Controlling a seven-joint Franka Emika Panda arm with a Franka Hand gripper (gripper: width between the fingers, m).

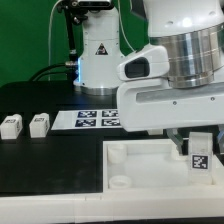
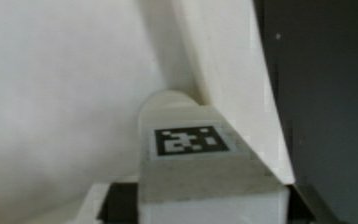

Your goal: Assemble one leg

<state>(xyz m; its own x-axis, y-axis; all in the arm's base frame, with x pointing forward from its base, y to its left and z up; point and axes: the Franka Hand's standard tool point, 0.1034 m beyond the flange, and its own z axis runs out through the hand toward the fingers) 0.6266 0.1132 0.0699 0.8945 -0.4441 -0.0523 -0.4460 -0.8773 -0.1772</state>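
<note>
I see the gripper (image 1: pixel 198 143) clamped on the leg (image 1: pixel 198 155), tag facing cam, held upright over the near right corner of the white panel (image 1: pixel 140 165). Wrist view: leg (image 2: pixel 197 150) sits betw the fingers, panel (image 2: pixel 69 90) behind it. Two more legs (image 1: pixel 12 125) (image 1: pixel 39 123) lie far left on the black table (image 1: pixel 50 165), marker board (image 1: pixel 95 118) just right of them

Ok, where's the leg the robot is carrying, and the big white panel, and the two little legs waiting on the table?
held leg (image 1: pixel 199 152), exterior view, its tag face.
white panel (image 1: pixel 130 160), exterior view, bare top surface.
spare legs (image 1: pixel 39 123), exterior view, on the right one of the pair.
</note>
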